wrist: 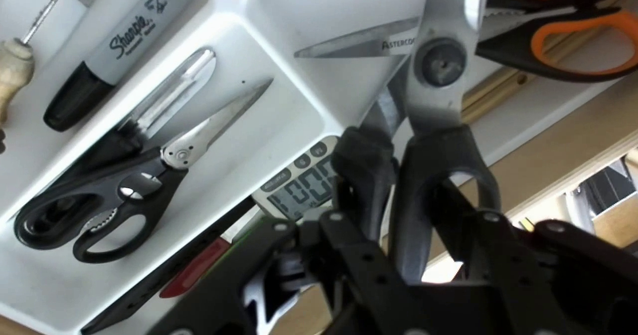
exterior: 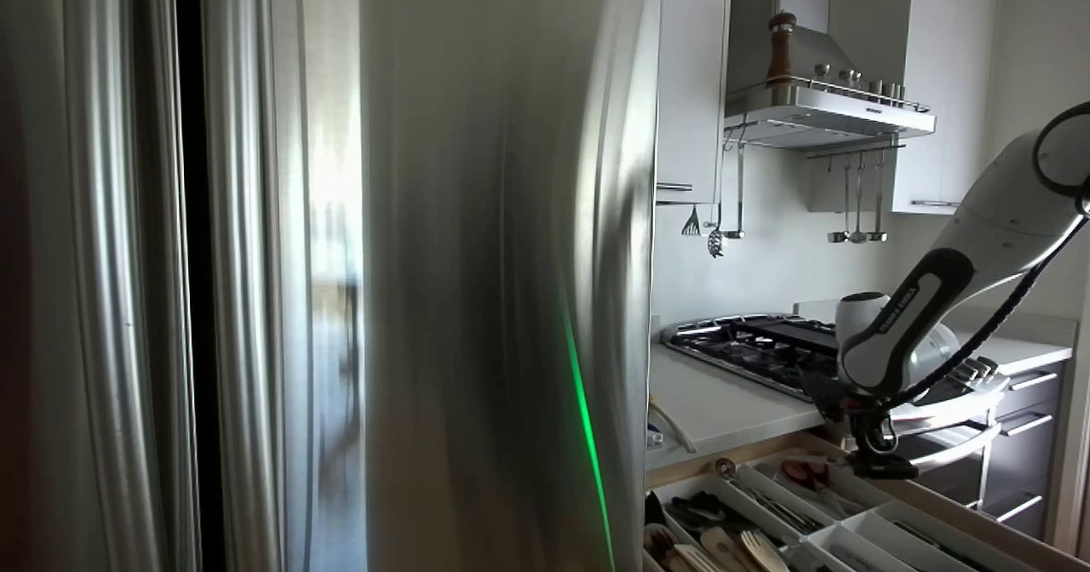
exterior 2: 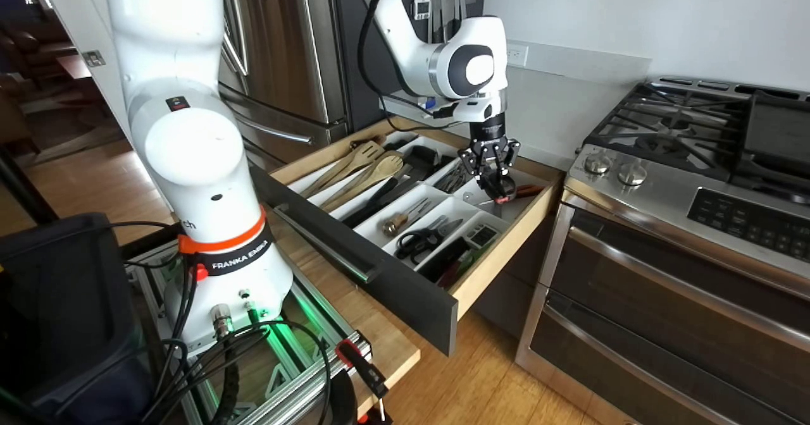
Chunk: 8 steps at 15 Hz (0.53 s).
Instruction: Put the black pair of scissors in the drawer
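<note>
1. In an exterior view, my gripper (exterior: 884, 463) hangs low over the open drawer (exterior: 966, 508).
2. In an exterior view, orange-handled scissors (exterior 2: 530, 190) lie just beside my gripper; a second black pair (exterior 2: 429, 236) lies in the white tray (exterior 2: 452, 208).
3. In the wrist view, I am clamped on the black scissors (wrist: 438, 148), over the drawer; whether they touch anything below, I cannot tell.

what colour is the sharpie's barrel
Grey; the barrel shows best in the wrist view.

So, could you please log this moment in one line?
gripper: holding black scissors | place: over open drawer | release: not yet done
</note>
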Motion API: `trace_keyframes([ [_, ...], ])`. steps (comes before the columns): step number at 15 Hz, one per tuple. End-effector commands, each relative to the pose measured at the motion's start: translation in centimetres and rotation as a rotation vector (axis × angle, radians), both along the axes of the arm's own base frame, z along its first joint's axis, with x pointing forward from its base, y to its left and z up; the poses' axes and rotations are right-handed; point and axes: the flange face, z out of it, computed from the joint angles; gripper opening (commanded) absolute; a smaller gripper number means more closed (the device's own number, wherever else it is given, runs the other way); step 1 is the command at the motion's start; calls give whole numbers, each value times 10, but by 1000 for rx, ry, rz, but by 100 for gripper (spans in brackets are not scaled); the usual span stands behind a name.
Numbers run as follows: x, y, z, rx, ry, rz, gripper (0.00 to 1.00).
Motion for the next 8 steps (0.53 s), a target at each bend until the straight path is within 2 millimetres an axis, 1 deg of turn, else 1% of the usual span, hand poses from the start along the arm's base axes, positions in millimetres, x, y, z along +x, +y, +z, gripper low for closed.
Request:
trace_keyframes([
  [1,22,1,-15,-15,26,-86,18],
  [5,36,2,-30,-4,27,-132,18],
  [8,43,-3,-38,33,23,-176,18],
])
